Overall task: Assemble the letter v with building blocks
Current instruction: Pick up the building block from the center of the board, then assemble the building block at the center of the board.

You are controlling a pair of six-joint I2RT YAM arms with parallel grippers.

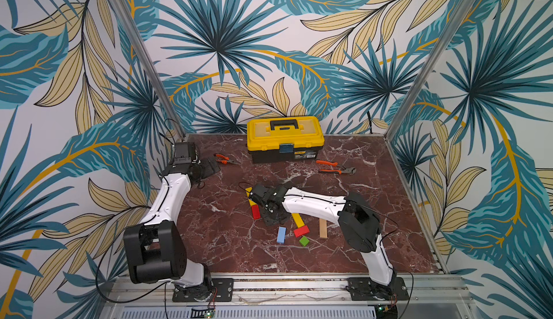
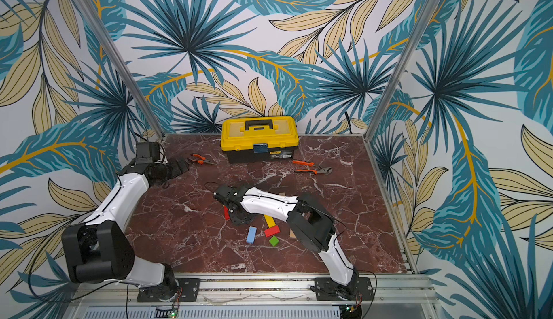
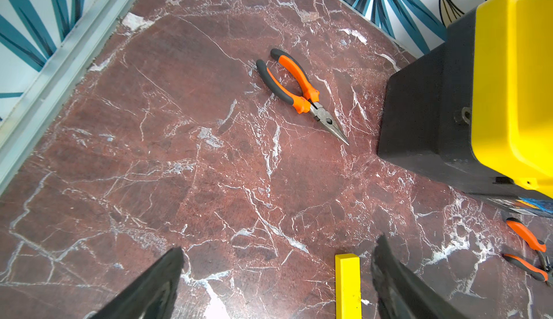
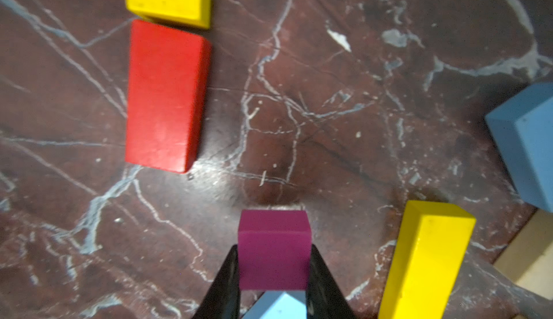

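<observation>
The right hand (image 4: 273, 272) is clamped on the magenta cube (image 4: 273, 233), with one black finger pressed to each side of it (whether the cube rests on the counter (image 1: 374, 242) or hangs just above it cannot be told). This grip sits in front of the yellow toolbox (image 1: 285, 139), well apart from it, toward the robot's bases. Just beside the hand, on the left arm's side, a yellow bar (image 1: 251, 203) and a red block (image 1: 256, 211) lie end to end, touching or nearly so, in a line slanting away from the toolbox. Farther from the toolbox than the hand, a second yellow bar (image 1: 297, 219), a second red block (image 1: 301, 230), a light-blue block (image 1: 281, 234), a green cube (image 1: 304, 241) and a tan bar (image 1: 323, 228) lie loosely clustered. The left hand (image 3: 279, 244) has its fingers spread wide apart and hovers off the toolbox's left-arm side, near the needle-nose pliers (image 1: 224, 159). Cutting pliers (image 1: 336, 167) lie near the toolbox's front corner on the right arm's side.
</observation>
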